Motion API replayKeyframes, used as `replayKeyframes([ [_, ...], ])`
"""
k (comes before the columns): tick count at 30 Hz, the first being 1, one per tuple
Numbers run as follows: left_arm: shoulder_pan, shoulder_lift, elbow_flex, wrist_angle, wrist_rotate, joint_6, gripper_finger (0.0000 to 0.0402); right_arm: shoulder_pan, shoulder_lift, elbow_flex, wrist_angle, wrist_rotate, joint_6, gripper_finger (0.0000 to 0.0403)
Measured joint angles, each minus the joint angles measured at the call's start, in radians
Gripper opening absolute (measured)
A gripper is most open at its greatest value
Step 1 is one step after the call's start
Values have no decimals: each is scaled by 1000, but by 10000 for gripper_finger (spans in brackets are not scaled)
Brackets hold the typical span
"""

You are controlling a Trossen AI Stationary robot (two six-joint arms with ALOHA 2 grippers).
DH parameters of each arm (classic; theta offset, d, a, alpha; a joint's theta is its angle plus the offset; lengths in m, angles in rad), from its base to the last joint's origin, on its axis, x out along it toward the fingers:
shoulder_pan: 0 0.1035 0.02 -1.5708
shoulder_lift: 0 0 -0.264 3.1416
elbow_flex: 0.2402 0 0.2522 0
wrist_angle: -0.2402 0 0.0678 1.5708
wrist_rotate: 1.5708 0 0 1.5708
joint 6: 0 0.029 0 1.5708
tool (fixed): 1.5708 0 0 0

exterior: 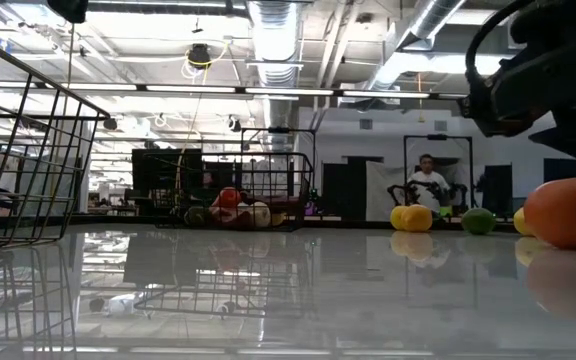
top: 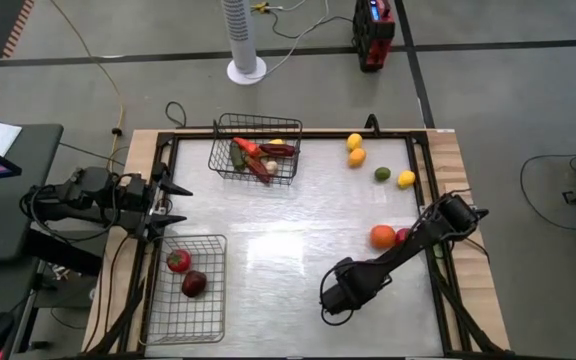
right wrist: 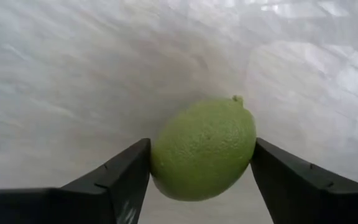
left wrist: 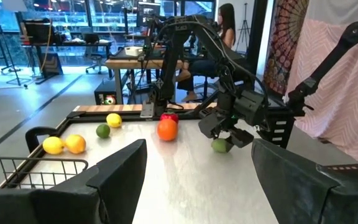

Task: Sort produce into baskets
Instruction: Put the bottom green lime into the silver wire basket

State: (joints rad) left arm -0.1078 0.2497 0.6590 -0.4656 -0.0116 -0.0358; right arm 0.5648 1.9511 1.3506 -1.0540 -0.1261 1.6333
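Two baskets are already filling: the far basket [top: 256, 148] is holding a heap of vegetables, the near basket [top: 185, 288] two red pieces. You are still leaving six loose on the bench [top: 288, 250]: an orange [top: 383, 237] and a tomato [top: 403, 236] just behind your right gripper [top: 332, 298], four citrus farther off. Your right arm is reaching low across the bench, jaws half closed and pressing both sides of a lime [right wrist: 204, 149]. Your left gripper [top: 175, 204] is waiting, spread wide, between the baskets.

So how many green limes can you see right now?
2. One small green lime lies among the yellow fruit at the table's far right; another green lime sits between the right end effector's fingers. More may be hidden.
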Motion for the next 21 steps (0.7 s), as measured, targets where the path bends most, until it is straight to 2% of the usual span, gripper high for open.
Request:
replayKeyframes([
  [8,0,0,0,0,0,0,279,-19,0,12,29,7,-48,282],
  [13,0,0,0,0,-1,1,279,-53,0,84,157,154,-133,281],
  [16,0,0,0,2,-2,1,279,-82,0,131,297,265,-232,281],
  [21,0,0,0,3,-2,1,279,-134,0,147,680,401,-471,281],
])
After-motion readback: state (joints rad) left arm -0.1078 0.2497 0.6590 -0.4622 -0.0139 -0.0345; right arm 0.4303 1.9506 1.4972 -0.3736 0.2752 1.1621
